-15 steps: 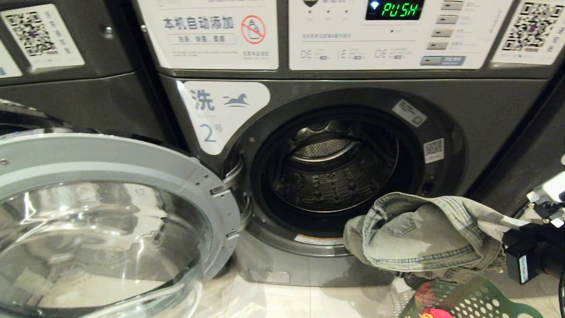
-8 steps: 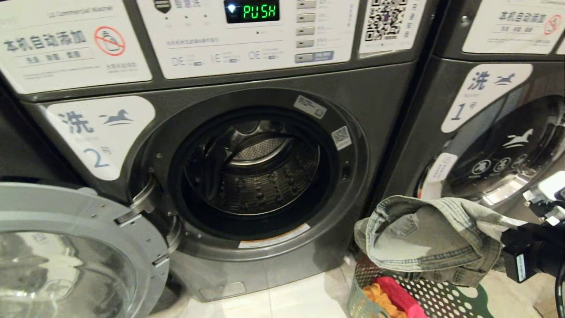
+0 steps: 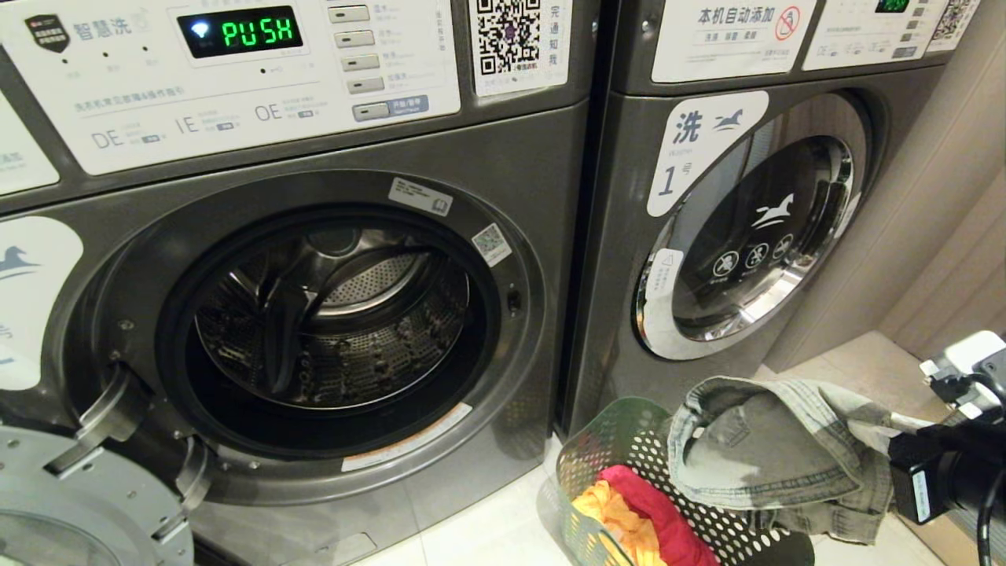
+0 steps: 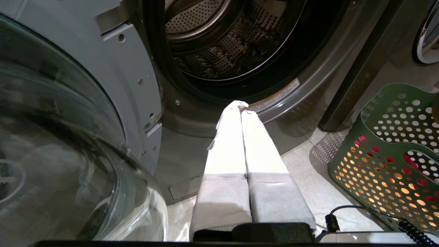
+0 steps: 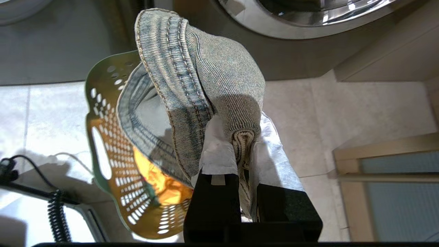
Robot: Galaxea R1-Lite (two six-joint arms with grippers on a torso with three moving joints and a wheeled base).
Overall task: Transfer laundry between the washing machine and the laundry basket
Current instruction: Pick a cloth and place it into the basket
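Closest in, the right end effector is clamped on a bunched fold of a faded grey-green denim piece, which hangs off its fingers just above the laundry basket. The green basket sits on the tiled floor in front of the gap between the two machines, and it already has a red-pink cloth and a mustard-orange cloth bunched in it.

The left end effector is parked low by the open door, fingers pressed together and holding nothing.

Further back, the washing machine stands wide open, and its drum looks empty from here (display reads PUSH). Machine number 1, to the right, is shut.

So this reads as the unloading step, with the denim likely the last piece to go in. The next move calls for getting the cloth squarely over the basket opening, lowering it, then letting go so it doesn't drape over the rim.
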